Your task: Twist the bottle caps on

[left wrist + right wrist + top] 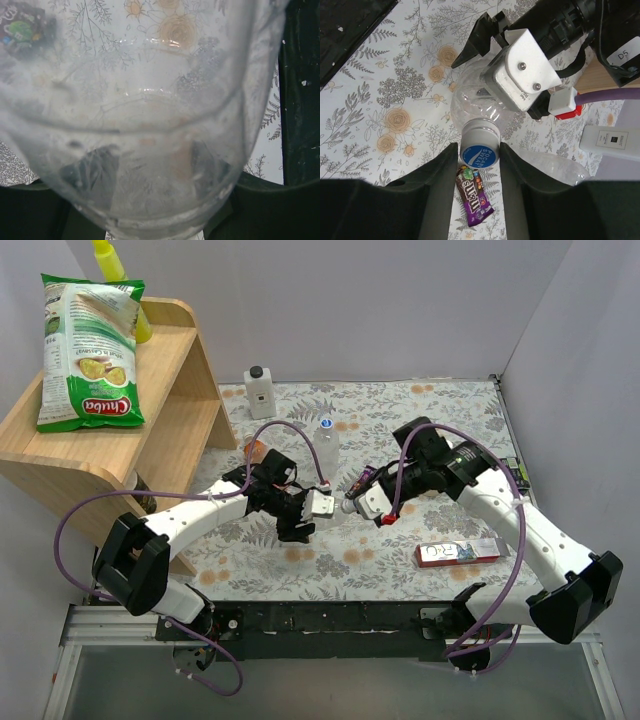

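Looking at your right gripper (479, 150), you'll find its two fingers snug against either side of a small round blue-topped screw cap (480, 156). The cap sits on the neck of a clear plastic bottle (470, 100). Your left gripper (322, 502) is clamped on that bottle's body, holding it on its side over the floral-patterned table (395, 100), midway between the two arms. Beneath the cap lies a purple candy packet (475, 197). Farther back stand a second clear bottle with a blue cap (327, 440) and a white square bottle with a black cap (260, 390).
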Robot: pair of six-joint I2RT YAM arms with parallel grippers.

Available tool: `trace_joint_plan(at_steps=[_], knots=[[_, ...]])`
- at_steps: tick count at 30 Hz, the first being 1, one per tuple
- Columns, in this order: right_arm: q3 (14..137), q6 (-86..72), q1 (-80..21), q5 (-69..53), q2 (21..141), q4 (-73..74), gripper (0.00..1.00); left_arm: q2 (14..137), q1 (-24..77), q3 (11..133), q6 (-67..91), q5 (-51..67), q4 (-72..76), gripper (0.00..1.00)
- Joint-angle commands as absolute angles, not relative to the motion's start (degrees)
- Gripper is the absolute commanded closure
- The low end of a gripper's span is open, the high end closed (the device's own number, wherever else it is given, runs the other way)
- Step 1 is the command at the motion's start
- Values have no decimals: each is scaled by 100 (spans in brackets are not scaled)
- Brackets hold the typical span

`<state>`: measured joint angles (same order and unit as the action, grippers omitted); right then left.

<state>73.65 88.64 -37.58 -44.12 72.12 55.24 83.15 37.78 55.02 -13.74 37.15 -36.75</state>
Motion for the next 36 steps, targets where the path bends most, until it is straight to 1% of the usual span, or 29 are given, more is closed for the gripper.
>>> trace_joint_plan(at_steps=[1,2,3,5,6,7,8,9,10,11,12,13,14,15,16,18,20,21,23,24,25,26,27,29,30,31,33,35,36], knots=[[7506,9009,-3779,-4456,7321,5801,58,8323,3788,5704,-1301,4008,-3428,100],[7523,9009,-3788,-4465,7339,5844,60,8323,3788,5713,-1214,4025,-3393,100],[7532,8948,-3779,-4474,7365,5836,64,8332,3788,5704,-1178,3999,-3314,100],[7593,8073,-3788,-4448,7470,5435,70,8332,3788,5695,-811,3947,-3130,100],[7620,7599,-3788,-4395,7532,5223,76,8323,3788,5695,-582,3764,-2807,100],[7655,7046,-3788,-4168,7706,4890,80,8306,3797,5652,-380,3623,-2604,100],[7829,5248,-3788,-3940,7830,4521,85,8288,3823,5608,-160,3343,-2358,100],[8031,4455,-3762,-3703,8014,4143,98,8271,3875,5538,399,2974,-1720,100],[8312,3699,-3631,-3526,8538,4253,99,8253,4006,5424,561,2153,-1427,100],[9124,2830,-3569,-3646,8874,4524,99,8253,4051,5405,667,1849,-1224,100],[9532,2299,-3507,-3787,9234,5327,99,8279,4095,5397,877,1567,-874,100],[9989,1842,-3437,-4067,9977,5683,99,8314,4200,5379,1053,834,-679,100],[10098,1324,-3367,-4322,10150,5739,99,8341,4236,5388,1185,530,-503,100],[9611,353,-3288,-4742,10160,5513,99,8393,4280,5388,1282,188,-283,100],[9459,134,-3165,-5590,10221,5154,99,8428,4350,5414,1466,-311,-238,100],[9456,-236,-3129,-5940,10353,5071,99,8630,4403,5554,1573,-605,-359,100],[9693,-150,-3033,-6196,10503,5159,93,8745,4430,5616,1652,-711,-544,100],[9825,-106,-2989,-6161,10512,5194,84,8702,4430,5564,1687,-695,-684,100],[10080,-97,-2761,-6161,10451,5098,70,8596,4430,5424,1670,-668,-712,100],[10151,-79,-2655,-6100,10407,5080,46,8448,4430,5266,1653,-633,-782,100],[10273,51,-2393,-5978,10267,5071,33,8385,4430,5204,1600,-563,-861,100],[10301,296,-2225,-5950,10179,5002,24,8306,4412,5151,1478,-423,-983,100],[10301,455,-2067,-5924,10056,4957,12,8158,4377,5133,1355,170,-1332,100],[10074,1120,-1662,-6002,9652,4870,11,7920,4289,5054,1196,787,-1625,100],[9959,1429,-1565,-6099,9502,4817,11,7771,4228,5045,960,1696,-1878,100],[9880,1876,-1495,-6274,9240,4895,11,7369,4080,4932,793,2227,-1942,100],[9581,3526,-1503,-6485,8966,5471,10,7042,4052,4738,84,2732,-2013,100],[9361,4801,-1582,-6741,8606,6096,13,6961,4052,4780,-332,3093,-2187,100],[9326,6452,-1652,-6602,8517,6804,18,7031,4052,4868,-551,3137,-2493,100]])
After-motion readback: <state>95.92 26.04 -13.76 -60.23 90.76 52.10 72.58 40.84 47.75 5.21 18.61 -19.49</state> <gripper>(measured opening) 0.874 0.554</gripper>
